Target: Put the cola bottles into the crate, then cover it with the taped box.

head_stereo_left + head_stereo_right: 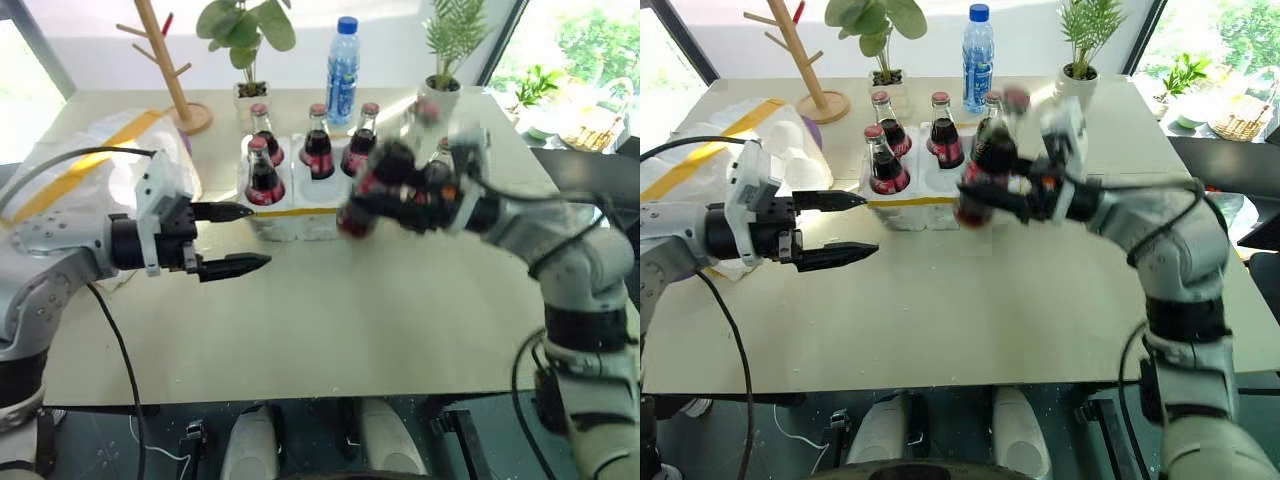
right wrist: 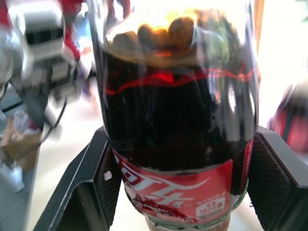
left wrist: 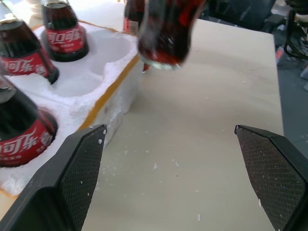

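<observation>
The crate (image 1: 292, 217), a low white foam block with a yellow band, sits mid-table with several cola bottles (image 1: 264, 172) standing in its wells. An empty well (image 3: 98, 53) shows at its front right. My right gripper (image 1: 990, 190) is shut on another cola bottle (image 1: 987, 160), held tilted in the air just off the crate's front right corner. In the right wrist view that held bottle (image 2: 178, 144) sits between the black fingers (image 2: 98, 183). My left gripper (image 1: 258, 237) stands open and empty at the crate's front left. The taped box (image 1: 70, 170) lies at the far left.
A blue-capped water bottle (image 1: 342, 55) stands behind the crate, between two potted plants (image 1: 245, 45) (image 1: 445, 55). A wooden peg stand (image 1: 172, 70) rises at the back left. Bare tabletop (image 1: 350, 320) stretches in front of the crate.
</observation>
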{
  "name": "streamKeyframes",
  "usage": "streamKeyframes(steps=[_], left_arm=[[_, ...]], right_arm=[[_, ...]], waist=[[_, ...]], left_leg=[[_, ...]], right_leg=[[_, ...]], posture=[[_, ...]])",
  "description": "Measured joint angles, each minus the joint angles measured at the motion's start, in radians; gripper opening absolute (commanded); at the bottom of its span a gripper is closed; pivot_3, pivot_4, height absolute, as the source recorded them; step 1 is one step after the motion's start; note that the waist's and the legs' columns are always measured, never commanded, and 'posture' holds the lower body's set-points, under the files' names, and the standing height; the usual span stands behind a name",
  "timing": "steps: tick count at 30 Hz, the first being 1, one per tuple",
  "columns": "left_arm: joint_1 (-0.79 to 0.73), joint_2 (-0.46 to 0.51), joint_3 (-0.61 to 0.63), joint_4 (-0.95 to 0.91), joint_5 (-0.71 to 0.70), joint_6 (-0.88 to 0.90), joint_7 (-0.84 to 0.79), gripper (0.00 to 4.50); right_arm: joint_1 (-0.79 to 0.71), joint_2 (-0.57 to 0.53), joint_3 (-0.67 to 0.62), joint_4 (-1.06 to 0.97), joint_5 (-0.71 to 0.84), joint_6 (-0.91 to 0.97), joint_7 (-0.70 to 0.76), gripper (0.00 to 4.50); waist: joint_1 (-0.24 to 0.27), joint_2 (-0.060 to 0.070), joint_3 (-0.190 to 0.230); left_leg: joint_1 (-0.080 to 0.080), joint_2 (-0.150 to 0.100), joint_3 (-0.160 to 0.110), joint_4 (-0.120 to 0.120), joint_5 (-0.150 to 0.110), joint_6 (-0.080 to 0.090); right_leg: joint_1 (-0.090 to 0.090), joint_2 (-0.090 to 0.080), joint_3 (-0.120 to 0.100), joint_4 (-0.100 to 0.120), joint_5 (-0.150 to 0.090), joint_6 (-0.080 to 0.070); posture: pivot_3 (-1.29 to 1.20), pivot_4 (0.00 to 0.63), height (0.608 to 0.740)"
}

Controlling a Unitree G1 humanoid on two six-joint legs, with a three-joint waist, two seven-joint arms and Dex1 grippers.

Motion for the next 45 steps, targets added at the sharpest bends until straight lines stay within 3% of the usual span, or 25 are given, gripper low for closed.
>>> streamKeyframes(steps=[10, 19, 21, 22, 23, 26, 34, 40, 45], left_arm=[[0.014, -0.013, 0.007, -0.026, -0.031, 0.005, 0.076, 4.5], [0.025, -0.013, 0.008, -0.042, -0.033, 0.005, 0.102, 4.5], [0.022, -0.013, 0.003, -0.042, -0.033, 0.005, 0.102, 4.5], [0.015, -0.016, -0.001, -0.042, -0.033, 0.004, 0.101, 4.5], [0.009, -0.017, -0.003, -0.042, -0.033, 0.004, 0.101, 4.5], [-0.011, -0.019, -0.015, -0.04, -0.032, -0.003, 0.098, 4.5], [-0.037, -0.043, -0.049, -0.034, -0.031, -0.013, 0.09, 4.5], [-0.088, -0.099, -0.121, 0.005, -0.015, -0.033, 0.075, 4.5], [-0.143, -0.141, -0.174, 0.051, 0.015, -0.056, 0.057, 4.5]], right_arm=[[-0.172, 0.171, 0.162, 0.527, -0.322, -0.273, -0.017, 2.82], [-0.184, 0.248, 0.199, 0.669, -0.441, -0.371, 0.023, 2.82], [-0.183, 0.26, 0.198, 0.679, -0.46, -0.39, 0.022, 3.97], [-0.185, 0.265, 0.196, 0.679, -0.468, -0.392, 0.019, 4.27], [-0.185, 0.268, 0.195, 0.682, -0.47, -0.392, 0.017, 4.46], [-0.179, 0.274, 0.185, 0.673, -0.475, -0.386, 0.01, 4.46], [0.018, 0.134, 0.118, 0.245, -0.4, -0.131, 0.004, 4.46], [0.237, -0.058, -0.098, -0.213, -0.255, 0.174, -0.06, 4.46], [0.391, -0.066, -0.253, -0.335, -0.212, 0.316, -0.191, 4.46]], waist=[[0.005, 0.0, 0.0], [0.0, 0.0, 0.0], [0.0, -0.001, -0.001], [-0.001, -0.001, -0.001], [-0.002, -0.001, -0.001], [-0.003, -0.001, -0.001], [0.007, -0.001, -0.001], [0.004, -0.001, -0.001], [0.001, -0.001, -0.001]], left_leg=[[-0.008, -0.002, 0.001, 0.0, 0.0, 0.0], [-0.006, -0.001, 0.001, 0.001, 0.003, -0.005], [-0.006, -0.001, 0.001, 0.001, 0.003, -0.005], [-0.006, -0.001, 0.001, 0.001, 0.003, -0.005], [-0.006, -0.001, 0.001, 0.0, 0.003, -0.005], [-0.006, -0.001, 0.001, 0.0, 0.003, -0.005], [-0.007, -0.002, 0.001, 0.001, 0.003, -0.005], [-0.006, -0.002, 0.0, 0.0, 0.003, -0.005], [-0.005, -0.002, 0.0, 0.0, 0.003, -0.005]], right_leg=[[-0.006, -0.003, 0.0, -0.001, 0.001, 0.002], [-0.009, -0.002, 0.001, 0.008, 0.001, 0.001], [-0.01, -0.002, 0.001, 0.01, 0.0, 0.0], [-0.01, -0.002, 0.001, 0.01, 0.0, 0.0], [-0.011, -0.002, 0.001, 0.01, 0.0, 0.0], [-0.012, -0.002, 0.002, 0.011, 0.0, -0.001], [-0.012, -0.003, 0.001, 0.011, 0.0, -0.001], [-0.011, -0.002, 0.001, 0.011, 0.0, -0.001], [-0.011, -0.001, 0.002, 0.011, -0.001, -0.001]], posture=[[0.0, 0.15, 0.74], [0.0, 0.15, 0.74], [0.0, 0.15, 0.74], [0.0, 0.15, 0.74], [0.0, 0.15, 0.74], [0.0, 0.15, 0.74], [0.0, 0.15, 0.74], [0.0, 0.15, 0.74], [0.0, 0.15, 0.74]])
